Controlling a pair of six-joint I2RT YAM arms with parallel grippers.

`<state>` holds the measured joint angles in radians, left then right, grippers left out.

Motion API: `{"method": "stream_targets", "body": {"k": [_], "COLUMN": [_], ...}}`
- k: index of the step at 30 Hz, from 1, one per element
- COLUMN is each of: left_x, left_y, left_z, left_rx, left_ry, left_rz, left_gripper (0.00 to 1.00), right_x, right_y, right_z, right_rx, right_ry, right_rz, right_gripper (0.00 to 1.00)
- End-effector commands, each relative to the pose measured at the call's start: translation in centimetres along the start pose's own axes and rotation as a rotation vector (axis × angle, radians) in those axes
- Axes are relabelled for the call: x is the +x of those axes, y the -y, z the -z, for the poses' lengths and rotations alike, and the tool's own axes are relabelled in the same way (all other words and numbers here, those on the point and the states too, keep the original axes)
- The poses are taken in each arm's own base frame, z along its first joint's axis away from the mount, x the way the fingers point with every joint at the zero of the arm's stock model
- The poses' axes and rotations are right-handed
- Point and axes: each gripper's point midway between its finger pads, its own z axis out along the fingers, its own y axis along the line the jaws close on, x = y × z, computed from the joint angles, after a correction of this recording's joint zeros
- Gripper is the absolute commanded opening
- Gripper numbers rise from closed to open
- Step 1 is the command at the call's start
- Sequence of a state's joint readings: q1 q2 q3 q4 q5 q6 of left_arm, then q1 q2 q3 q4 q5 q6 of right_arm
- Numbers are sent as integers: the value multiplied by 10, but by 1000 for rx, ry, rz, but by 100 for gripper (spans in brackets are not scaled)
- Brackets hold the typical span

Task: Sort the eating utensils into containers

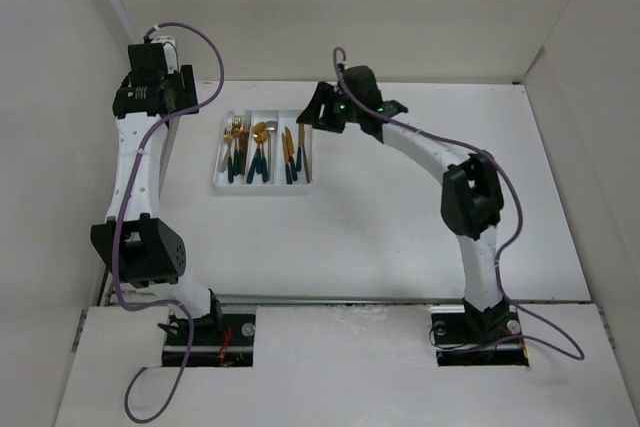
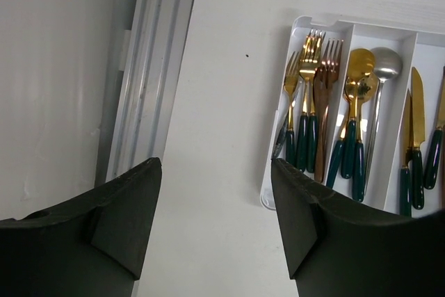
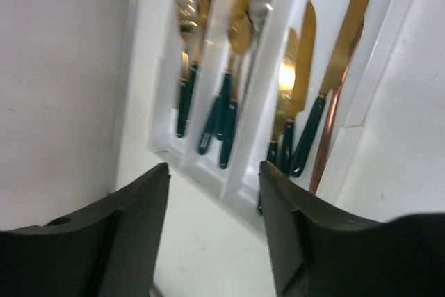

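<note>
The white three-compartment tray lies on the table left of centre. Its left compartment holds forks, the middle one spoons and the right one knives, mostly gold with dark green handles. My right gripper hovers at the tray's far right corner. In the right wrist view it is open and empty above the tray's end wall, with the knives beyond. My left gripper is open and empty over bare table left of the tray, with the forks to its right.
A white wall with a metal rail runs close along the left arm's side. Walls enclose the table at the back and right. The right arm's elbow stands over the table's right half.
</note>
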<state>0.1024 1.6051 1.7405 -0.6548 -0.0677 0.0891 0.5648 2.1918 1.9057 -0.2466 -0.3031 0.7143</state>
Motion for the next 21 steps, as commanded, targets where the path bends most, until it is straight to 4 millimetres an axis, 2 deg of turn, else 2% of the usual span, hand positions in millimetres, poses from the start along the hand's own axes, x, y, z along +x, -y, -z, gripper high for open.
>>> {"method": "stream_targets", "body": {"k": [1,2,3,4,5,6,7,8,9,10,11,12,13,14,17,18,19,21], "left_x": [-7,-7,-7,-7,-7,-7,-7,-7,-7,-7,-7,-9,-7,-7,-9,-10,-10,-11], "left_y": [-6,-7,-9,-9,-8,-10,-10,-10,-10,-13,-15,-17,-18,-18,-19,-19,-17,-15], "left_z": [3,3,3,3,3,-1,-1,-1,-1,0,0,0,-5,-5,-6,-8,-8,-7], "left_rx": [-22,-32,-41,-41,-41,-50,-50,-50,-50,-74,-85,-97,-106,-106,-117,-117,-107,-94], "left_ry": [33,33,33,33,33,33,33,33,33,33,33,44,34,34,36,36,36,37], "left_rz": [14,23,24,24,36,36,36,36,36,49,49,63,62,72,82,82,82,91], "left_gripper": [61,63,63,63,65,67,67,67,67,67,69,69,70,71,71,71,71,71], "right_x": [-96,-115,-140,-143,-150,-154,-169,-173,-166,-174,-170,-169,-170,-166,-162,-157,-158,-157], "right_y": [-34,-40,-14,12,25,48,93,112,129,160,175,179,186,202,196,199,194,191], "right_z": [90,122,146,158,185,200,229,249,273,305,321,346,363,384,415,417,426,432], "right_rx": [-68,-71,-24,37,92,163,301,376,461,577,646,705,760,850,932,947,946,948], "right_ry": [256,320,382,397,420,434,492,511,501,554,566,599,632,658,715,713,737,755], "right_rz": [41,60,47,29,38,25,-12,-21,-15,-42,-53,-59,-56,-71,-36,-40,-30,-28], "right_gripper": [64,67,71,71,77,77,77,77,79,79,80,87,87,89,98,100,100,100]}}
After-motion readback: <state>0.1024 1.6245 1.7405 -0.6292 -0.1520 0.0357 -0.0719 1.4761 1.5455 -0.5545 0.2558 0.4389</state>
